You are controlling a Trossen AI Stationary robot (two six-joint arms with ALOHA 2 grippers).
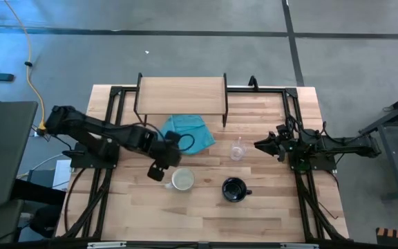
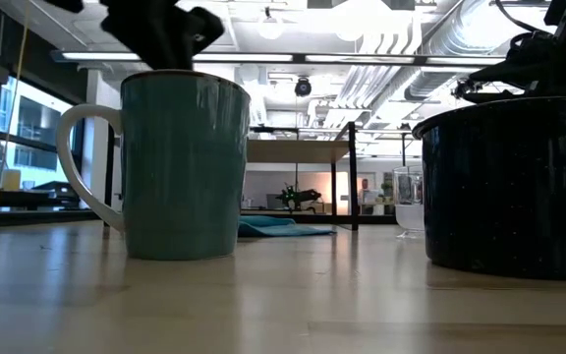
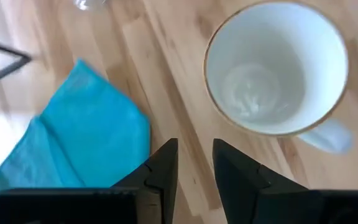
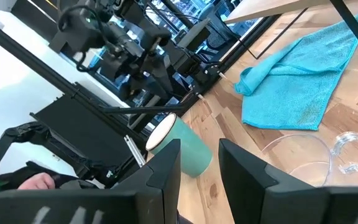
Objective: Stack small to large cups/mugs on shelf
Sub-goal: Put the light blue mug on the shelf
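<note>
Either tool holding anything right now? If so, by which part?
Nothing held. Left tool hangs empty beside the pale mug; right tool is empty near the glass cup.

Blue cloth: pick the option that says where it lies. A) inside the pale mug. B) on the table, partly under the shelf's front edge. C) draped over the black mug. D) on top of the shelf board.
B: in the high view the blue cloth lies flat on the table, its far edge under the front of the shelf, apart from the black mug and the pale mug.
</note>
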